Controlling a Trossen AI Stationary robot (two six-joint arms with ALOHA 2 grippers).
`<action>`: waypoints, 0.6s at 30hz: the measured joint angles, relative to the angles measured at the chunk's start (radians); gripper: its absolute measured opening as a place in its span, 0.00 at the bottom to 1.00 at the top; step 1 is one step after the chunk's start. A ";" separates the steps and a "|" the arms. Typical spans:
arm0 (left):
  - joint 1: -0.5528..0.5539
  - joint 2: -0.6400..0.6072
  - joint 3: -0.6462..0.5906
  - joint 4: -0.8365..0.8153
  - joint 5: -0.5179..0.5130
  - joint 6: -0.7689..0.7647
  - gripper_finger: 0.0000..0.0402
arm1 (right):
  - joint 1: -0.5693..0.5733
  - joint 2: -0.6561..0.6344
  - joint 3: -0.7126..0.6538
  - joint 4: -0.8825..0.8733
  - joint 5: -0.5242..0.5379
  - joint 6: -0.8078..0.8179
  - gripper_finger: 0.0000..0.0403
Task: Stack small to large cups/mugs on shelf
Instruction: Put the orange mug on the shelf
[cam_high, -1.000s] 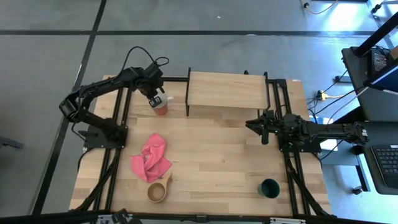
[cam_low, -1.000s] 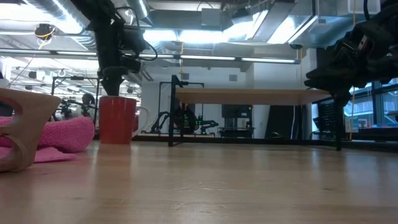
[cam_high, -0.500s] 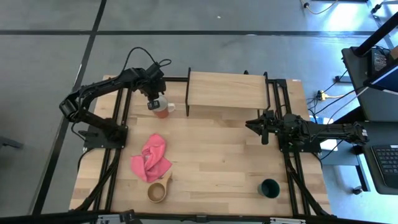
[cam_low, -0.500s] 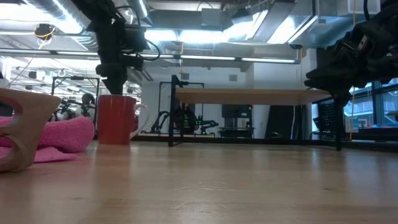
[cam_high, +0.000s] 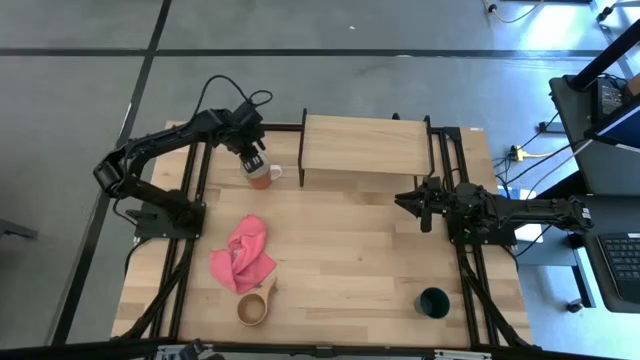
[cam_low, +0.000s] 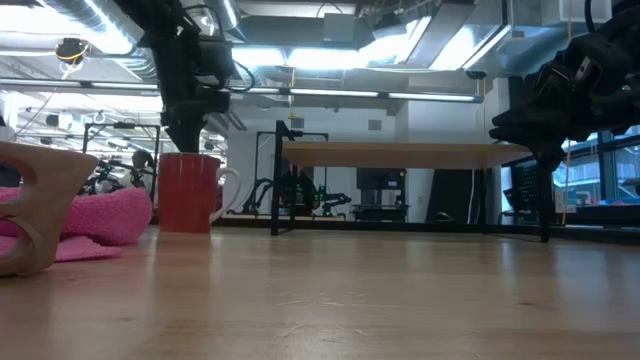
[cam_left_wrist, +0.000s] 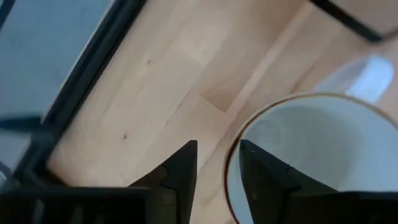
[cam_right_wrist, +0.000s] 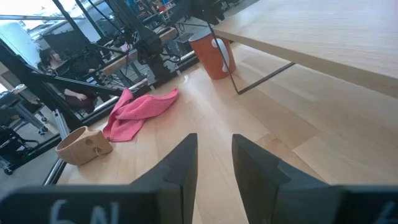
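The red mug (cam_high: 260, 175) is found upright on the desk (cam_high: 350, 250) just left of the shelf (cam_high: 365, 143), its rim straddled by the slightly parted left hand (cam_left_wrist: 214, 163), far nearer than the right.

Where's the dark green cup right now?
High view: the dark green cup stands on the wooden tabletop near its front right corner, below the right arm, far from the tan wooden cup.
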 joint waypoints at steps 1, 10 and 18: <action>0.000 -0.010 0.000 -0.003 -0.002 -0.055 0.29 | 0.000 0.000 0.000 0.000 0.000 0.000 0.25; -0.002 -0.075 0.001 -0.196 -0.058 -0.553 0.30 | 0.000 0.000 0.000 0.000 0.000 0.000 0.25; -0.075 -0.085 0.001 -0.234 -0.061 -0.749 0.29 | 0.000 0.000 0.000 0.000 0.000 0.000 0.25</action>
